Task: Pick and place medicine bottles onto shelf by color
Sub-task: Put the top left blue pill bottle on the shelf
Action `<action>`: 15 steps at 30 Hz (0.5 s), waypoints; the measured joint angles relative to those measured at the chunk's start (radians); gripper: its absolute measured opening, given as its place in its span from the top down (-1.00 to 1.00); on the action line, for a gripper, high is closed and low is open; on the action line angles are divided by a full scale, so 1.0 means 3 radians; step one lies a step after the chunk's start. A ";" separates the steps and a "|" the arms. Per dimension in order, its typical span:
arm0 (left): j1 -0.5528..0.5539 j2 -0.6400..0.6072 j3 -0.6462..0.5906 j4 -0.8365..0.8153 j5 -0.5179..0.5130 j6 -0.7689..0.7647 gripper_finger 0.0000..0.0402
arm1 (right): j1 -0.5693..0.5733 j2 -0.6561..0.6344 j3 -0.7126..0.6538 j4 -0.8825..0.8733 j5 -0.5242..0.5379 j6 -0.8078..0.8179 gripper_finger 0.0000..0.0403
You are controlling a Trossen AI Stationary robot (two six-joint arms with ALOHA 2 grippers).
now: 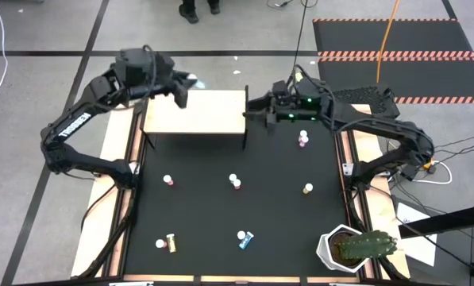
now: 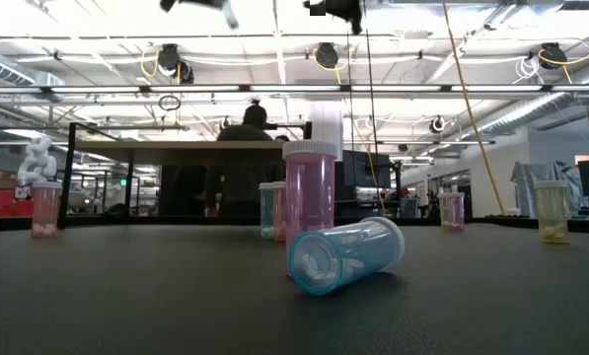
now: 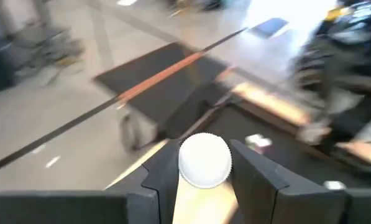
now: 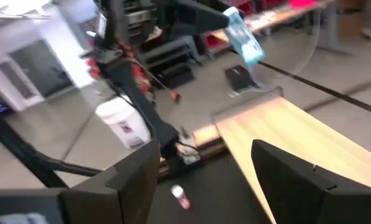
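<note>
The left tool [image 3: 204,180] is clamped on a light, slick little bottle [image 3: 205,160] by its cap just above the shelf [image 1: 195,111]; right tool [image 4: 204,180] hangs released beside it.

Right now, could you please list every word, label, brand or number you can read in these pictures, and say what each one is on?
"TROSSEN": white letters along the left arm in the high view, small but readable.
Label on the white container in the right wrist view: blurred, unreadable.
Bottles in the low view: no readable labels.
Shelf: no text.
Nothing else can be read.
</note>
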 joint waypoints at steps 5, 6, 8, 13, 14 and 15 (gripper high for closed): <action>0.0555 0.0109 -0.0014 -0.0462 -0.0486 0.0161 0.35 | 0.0003 -0.0136 -0.0001 -0.0712 0.0405 -0.0106 -0.21; 0.0648 0.0146 -0.0049 -0.0487 -0.0558 0.0160 0.35 | 0.0013 -0.0138 -0.0001 -0.0789 0.0481 -0.0118 -0.21; 0.0842 0.0205 -0.0188 -0.0488 -0.0588 0.0122 0.35 | 0.0030 -0.0138 -0.0028 -0.0836 0.0590 -0.0130 -0.21; 0.1162 0.0211 -0.0775 -0.0033 -0.0513 -0.0152 0.35 | 0.0051 -0.0134 -0.0294 -0.0555 0.0591 0.0016 -0.20; 0.1209 0.0196 -0.0897 0.0032 -0.0497 -0.0186 0.35 | 0.0052 -0.0134 -0.0349 -0.0504 0.0588 0.0065 -0.20; 0.1245 0.0175 -0.1005 0.0090 -0.0481 -0.0200 0.35 | 0.0053 -0.0136 -0.0399 -0.0471 0.0584 0.0117 -0.20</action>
